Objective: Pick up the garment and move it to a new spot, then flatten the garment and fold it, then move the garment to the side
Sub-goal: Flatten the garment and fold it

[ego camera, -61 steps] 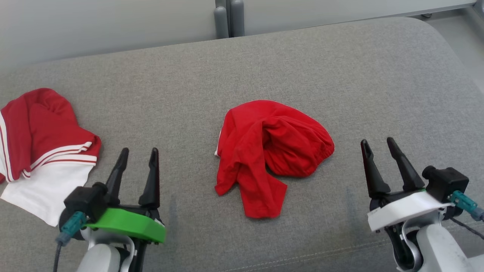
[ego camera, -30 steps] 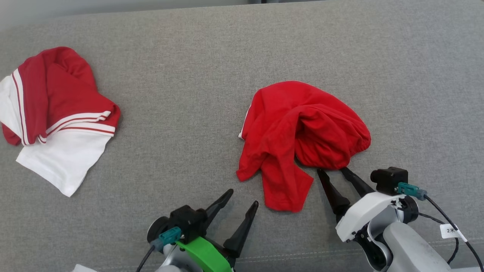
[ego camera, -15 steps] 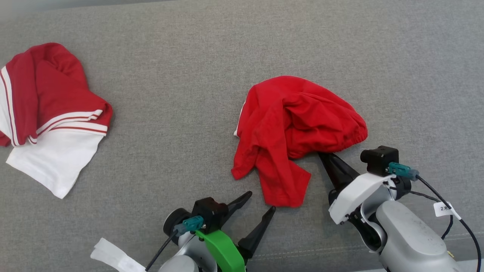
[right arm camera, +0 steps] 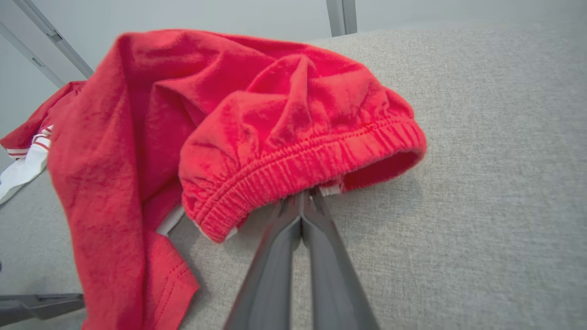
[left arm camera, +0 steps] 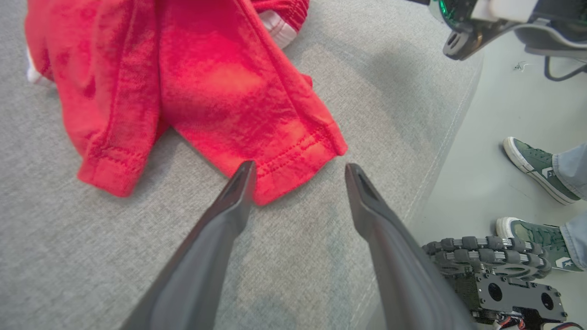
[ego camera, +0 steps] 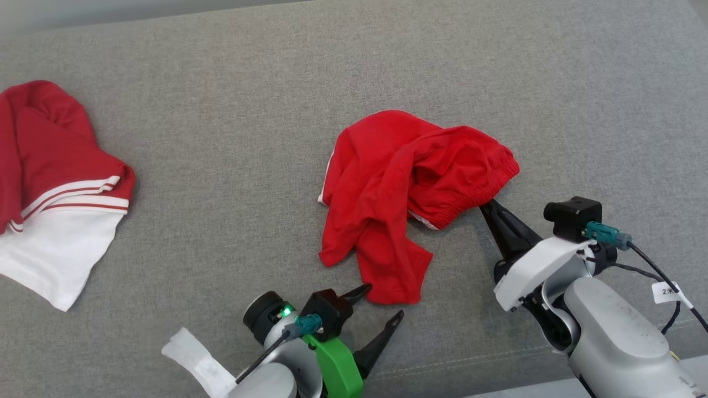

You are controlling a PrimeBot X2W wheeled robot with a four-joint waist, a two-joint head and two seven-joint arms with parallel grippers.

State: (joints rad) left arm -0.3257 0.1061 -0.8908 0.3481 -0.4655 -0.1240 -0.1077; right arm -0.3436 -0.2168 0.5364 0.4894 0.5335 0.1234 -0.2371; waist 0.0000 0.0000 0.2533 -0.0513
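Observation:
The red garment [ego camera: 404, 188] lies crumpled on the middle of the grey cushion [ego camera: 249, 110]. My right gripper [ego camera: 487, 205] is shut on the lower right edge of its elastic waistband. In the right wrist view the two fingers meet under the gathered band of the garment [right arm camera: 257, 114], where a white inner label shows. My left gripper [ego camera: 383, 301] is open just below the garment's lowest hem. The left wrist view has the stitched hem of the garment [left arm camera: 220, 78] touching the left fingertip of my left gripper [left arm camera: 299, 167].
A second garment, red and white with stripes [ego camera: 50, 182], lies at the cushion's left end. The cushion's front seam runs just behind both arms. A person's feet in green sneakers [left arm camera: 536, 169] stand on the floor beside the cushion edge.
My right gripper has shut on the waistband. My left gripper has come up to the lower hem. The head camera has shifted.

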